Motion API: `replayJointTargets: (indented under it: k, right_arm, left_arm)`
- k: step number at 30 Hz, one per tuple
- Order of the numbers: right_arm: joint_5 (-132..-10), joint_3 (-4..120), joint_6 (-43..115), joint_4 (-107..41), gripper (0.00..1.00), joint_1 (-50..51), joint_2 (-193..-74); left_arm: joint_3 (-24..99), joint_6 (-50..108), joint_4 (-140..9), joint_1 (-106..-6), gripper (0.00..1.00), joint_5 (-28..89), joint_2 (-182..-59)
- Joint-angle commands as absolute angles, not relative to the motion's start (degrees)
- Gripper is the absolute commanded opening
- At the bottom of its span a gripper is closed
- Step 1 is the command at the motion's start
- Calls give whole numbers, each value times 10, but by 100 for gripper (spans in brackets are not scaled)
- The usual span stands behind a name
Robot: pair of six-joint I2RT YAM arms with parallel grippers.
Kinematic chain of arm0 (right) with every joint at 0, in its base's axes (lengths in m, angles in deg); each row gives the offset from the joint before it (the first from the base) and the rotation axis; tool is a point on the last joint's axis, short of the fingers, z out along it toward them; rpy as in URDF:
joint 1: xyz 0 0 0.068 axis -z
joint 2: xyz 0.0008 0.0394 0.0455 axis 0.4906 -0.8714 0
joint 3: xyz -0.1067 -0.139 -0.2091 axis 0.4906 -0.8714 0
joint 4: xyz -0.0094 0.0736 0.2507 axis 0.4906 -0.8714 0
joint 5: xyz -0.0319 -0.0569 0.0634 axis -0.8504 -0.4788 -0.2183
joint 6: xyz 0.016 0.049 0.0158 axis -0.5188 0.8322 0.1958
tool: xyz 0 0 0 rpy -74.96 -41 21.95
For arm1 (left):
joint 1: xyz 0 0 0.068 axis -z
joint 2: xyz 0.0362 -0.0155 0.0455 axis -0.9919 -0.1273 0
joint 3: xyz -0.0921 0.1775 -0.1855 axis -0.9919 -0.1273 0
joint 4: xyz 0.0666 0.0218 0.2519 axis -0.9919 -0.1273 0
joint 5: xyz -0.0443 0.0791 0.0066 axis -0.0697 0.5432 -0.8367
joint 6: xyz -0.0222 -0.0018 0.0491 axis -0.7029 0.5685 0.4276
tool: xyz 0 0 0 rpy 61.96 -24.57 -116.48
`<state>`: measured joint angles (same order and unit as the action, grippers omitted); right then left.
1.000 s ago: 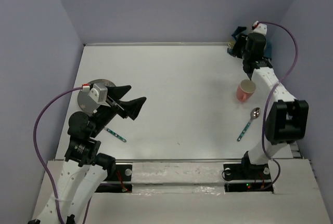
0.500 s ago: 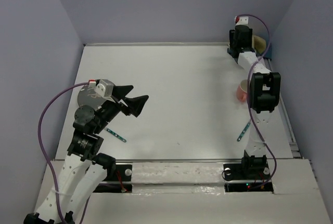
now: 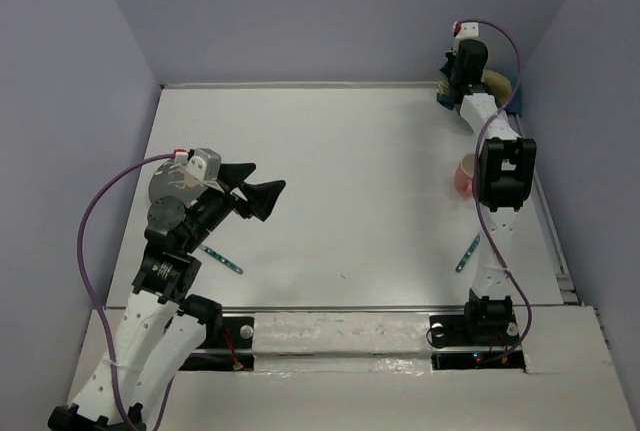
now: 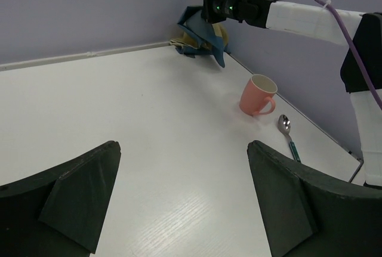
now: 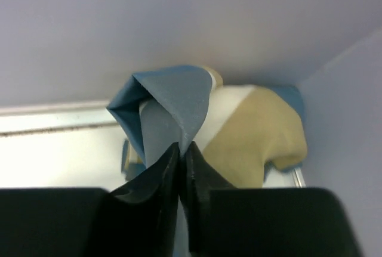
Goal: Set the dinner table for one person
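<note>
Slippage threatens, since the right gripper [image 5: 182, 149], clamped shut on one bunched fold of the cloth placemat [image 5: 173, 99] at the dinner table's [image 3: 330, 171] far right corner, may drop it or topple the nearby pink mug [image 4: 256, 95], while the left gripper [image 4: 183, 146] hangs open by the left edge.

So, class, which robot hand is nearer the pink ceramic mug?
Right. The right hand pinches the blue-and-tan cloth placemat in the far corner beyond the pink ceramic mug; the left hand hangs open across the white table, well to its left.
</note>
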<state>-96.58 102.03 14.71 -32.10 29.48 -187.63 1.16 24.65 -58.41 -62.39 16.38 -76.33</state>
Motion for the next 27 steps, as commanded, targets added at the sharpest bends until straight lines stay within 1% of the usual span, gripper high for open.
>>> replayJointTargets:
  k: [1, 2, 4, 5, 6, 7, 10, 12, 13, 14, 15, 16, 17, 19, 20, 22, 23, 24, 25, 27]
  right_arm:
    - [-935, 1110, 142, -316, 3, 296, -1912]
    - [-936, 1131, 143, -317, 0, 296, -1911]
    - [-898, 1134, 161, -303, 0, 296, -1895]
    - [-872, 1123, 166, -283, 0, 296, -1856]
    - [-853, 1096, 167, -235, 0, 283, -1834]
    - [-836, 1097, 164, -221, 0, 275, -1818]
    - [-837, 1160, 104, -240, 0, 232, -1792]
    - [-837, 1142, 82, -242, 0, 208, -1744]
    - [-823, 1084, 73, -242, 0, 183, -1721]
    - [-813, 1044, 53, -234, 0, 171, -1672]
    - [-814, 959, 48, -229, 0, 144, -1649]
    - [-818, 959, 49, -226, 0, 144, -1625]
    - [-819, 871, 55, -225, 0, 113, -1603]
    - [-826, 782, 78, -224, 0, 80, -1538]
    - [-819, 692, 105, -224, 0, 45, -1517]
    - [-794, 611, 134, -222, 0, 7, -1470]
    - [-789, 544, 155, -223, 0, -12, -1457]
    - [-787, 516, 167, -229, 0, -47, -1447]
    - [-749, 492, 180, -236, 0, -64, -1440]
    - [-739, 443, 199, -271, 0, -108, -1420]
  left_arm:
    - [29, 250, -561, -630, 99, 153, -761]
    - [29, 251, -561, -632, 99, 155, -762]
    - [29, 251, -561, -633, 99, 156, -763]
    - [29, 250, -561, -633, 99, 156, -765]
    - [29, 249, -561, -636, 99, 157, -766]
    - [29, 248, -560, -637, 99, 157, -766]
    - [29, 246, -561, -644, 99, 164, -766]
    - [31, 244, -564, -648, 99, 170, -768]
    - [34, 244, -566, -649, 99, 173, -767]
    - [35, 245, -570, -650, 99, 182, -766]
    - [38, 246, -573, -652, 99, 188, -764]
    - [38, 246, -576, -652, 99, 194, -764]
    - [42, 248, -583, -653, 99, 208, -764]
    - [47, 248, -593, -656, 99, 228, -765]
    - [48, 247, -603, -657, 99, 252, -764]
    - [52, 246, -613, -659, 99, 278, -766]
    - [53, 243, -622, -659, 99, 292, -769]
    - [55, 233, -627, -659, 99, 320, -771]
    - [57, 225, -633, -658, 99, 336, -778]
    - [61, 203, -653, -658, 99, 368, -788]
